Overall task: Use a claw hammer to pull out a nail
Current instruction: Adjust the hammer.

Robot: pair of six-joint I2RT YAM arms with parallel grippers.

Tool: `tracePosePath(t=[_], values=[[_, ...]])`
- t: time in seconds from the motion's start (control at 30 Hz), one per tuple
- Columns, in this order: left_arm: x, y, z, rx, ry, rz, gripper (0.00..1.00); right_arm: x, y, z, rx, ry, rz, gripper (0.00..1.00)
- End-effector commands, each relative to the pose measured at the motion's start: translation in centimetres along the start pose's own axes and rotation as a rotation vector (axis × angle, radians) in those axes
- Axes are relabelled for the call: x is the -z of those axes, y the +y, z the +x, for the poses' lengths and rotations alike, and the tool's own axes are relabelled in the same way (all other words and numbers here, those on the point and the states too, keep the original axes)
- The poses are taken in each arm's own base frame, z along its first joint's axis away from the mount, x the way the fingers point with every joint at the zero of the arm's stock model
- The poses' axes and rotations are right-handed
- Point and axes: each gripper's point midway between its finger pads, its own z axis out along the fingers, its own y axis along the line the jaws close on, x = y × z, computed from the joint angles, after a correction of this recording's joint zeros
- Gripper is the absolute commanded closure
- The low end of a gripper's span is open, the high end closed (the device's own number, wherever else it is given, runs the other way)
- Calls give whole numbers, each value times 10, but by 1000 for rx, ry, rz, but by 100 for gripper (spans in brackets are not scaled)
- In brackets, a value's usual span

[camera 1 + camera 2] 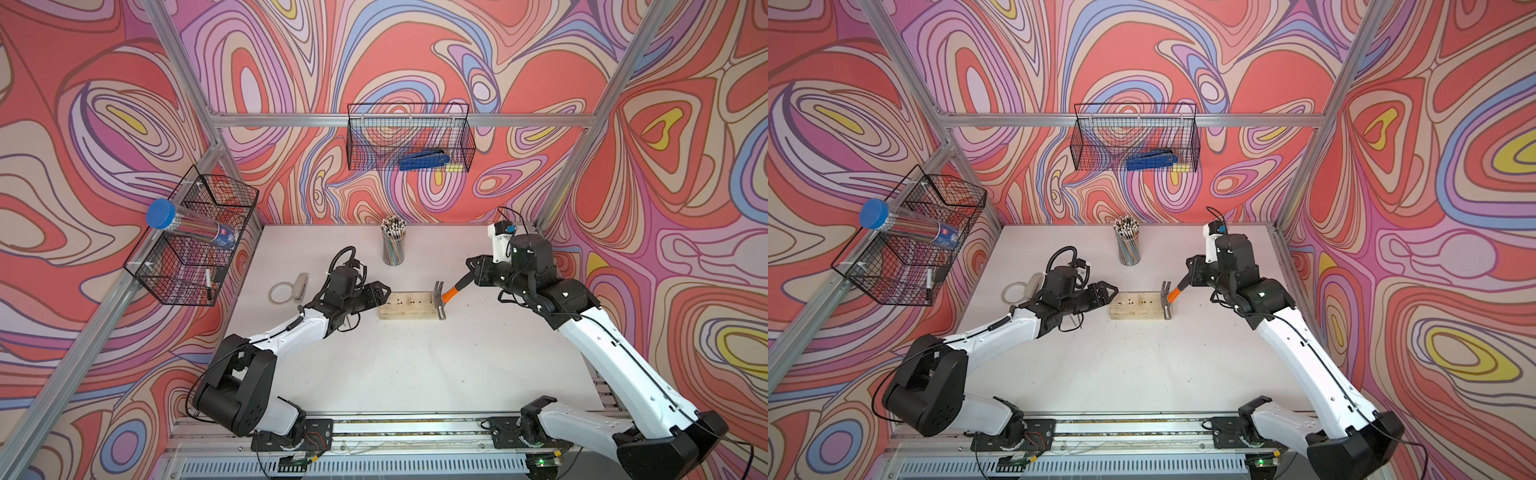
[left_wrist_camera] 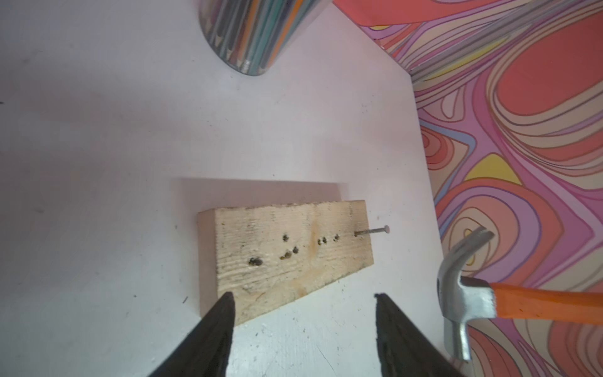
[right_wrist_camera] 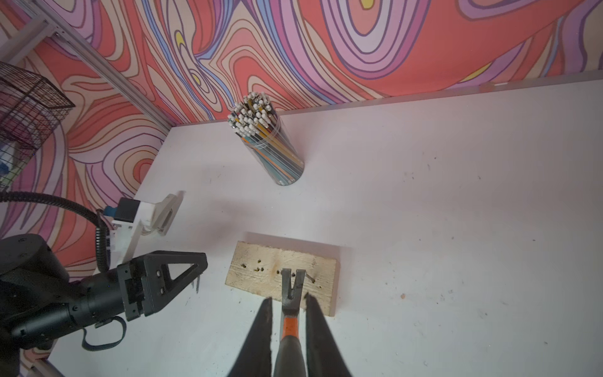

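Right tool (image 3: 287, 298) clenched on the black handle of the claw hammer (image 1: 441, 296), just right of centre in both top views. Its claw lay near the protruding nail (image 2: 372, 231) at the wooden block's (image 1: 405, 305) right end, not yet hooked, we judged. Left tool (image 1: 380, 291), jaws spread and empty, waited at the block's left end on the bench (image 1: 415, 365), presumably to steady it.
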Motion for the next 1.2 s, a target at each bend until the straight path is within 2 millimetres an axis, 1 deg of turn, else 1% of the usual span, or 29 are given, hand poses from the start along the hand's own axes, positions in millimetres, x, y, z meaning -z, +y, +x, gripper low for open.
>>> tracePosePath(t=[0.0, 0.1, 0.17, 0.23, 0.3, 0.33, 0.4, 0.47, 0.53, 0.57, 0.6, 0.67, 0.73, 0.77, 0.93, 1.03, 1.17], values=[[11, -45, -10, -13, -32, 210, 0, 21, 36, -37, -10, -145, -164, 100], [16, -49, -7, -35, -34, 226, 0, 27, 47, -43, -20, -170, -226, 100], [20, -54, -5, -78, -37, 226, 0, 29, 49, -45, -23, -178, -238, 100], [25, -53, -2, -164, -47, 146, 0, 29, 49, -46, -22, -182, -238, 100], [33, -51, -5, -271, -75, 37, 0, 29, 50, -46, -17, -189, -248, 100], [36, -48, -7, -296, -88, -8, 0, 29, 51, -46, -19, -191, -257, 100], [44, -48, -13, -331, -135, -24, 0, 29, 56, -46, -19, -202, -286, 100], [52, -53, -19, -332, -204, 6, 1, 31, 60, -48, -21, -217, -320, 100], [60, -39, -29, -207, -306, -32, 0, 33, 64, -50, -16, -236, -346, 100], [61, -38, -30, -172, -322, -13, 0, 36, 67, -52, -13, -248, -360, 100], [62, -48, -28, -219, -311, 34, 0, 37, 68, -53, -14, -255, -369, 100], [62, -59, -24, -255, -291, 92, 1, 38, 71, -56, -21, -268, -383, 100], [59, -65, -19, -276, -268, 132, 9, 41, 74, -59, -25, -279, -406, 100], [58, -68, -17, -275, -256, 161, 11, 44, 77, -61, -27, -290, -421, 100], [56, -87, -3, -257, -243, 351, 13, 55, 85, -69, -49, -328, -478, 100], [60, -102, -1, -256, -253, 461, 14, 59, 92, -70, -63, -334, -526, 100], [66, -122, -2, -250, -251, 588, 22, 65, 99, -70, -96, -335, -597, 100]])
